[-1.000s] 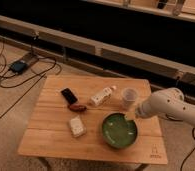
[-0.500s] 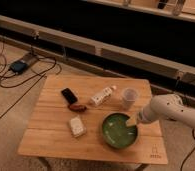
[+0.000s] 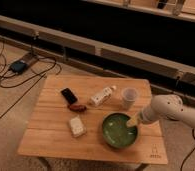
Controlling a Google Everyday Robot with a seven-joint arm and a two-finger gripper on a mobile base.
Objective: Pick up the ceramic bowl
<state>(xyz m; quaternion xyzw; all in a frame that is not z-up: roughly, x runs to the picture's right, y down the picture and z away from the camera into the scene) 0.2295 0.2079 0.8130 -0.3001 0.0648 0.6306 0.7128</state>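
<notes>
Though the view is dim, the bowl (image 3: 116, 132) plainly sits upright on the table (image 3: 46, 135). The gripper (image 3: 132, 120) hangs at the bowl's right rim, perhaps touching it; whether it is spread or clamped I cannot tell. A cup (image 3: 128, 96) stands just behind the bowl. A bottle (image 3: 102, 96) lies behind-left of the bowl, and a phone (image 3: 68, 94) farther left.

Green ceramic bowl (image 3: 115, 133), pale speckled inside, perhaps yellowish jaws at its rim

claw (image 3: 132, 120): low, pointing down | arm (image 3: 166, 109): extends from right
</notes>
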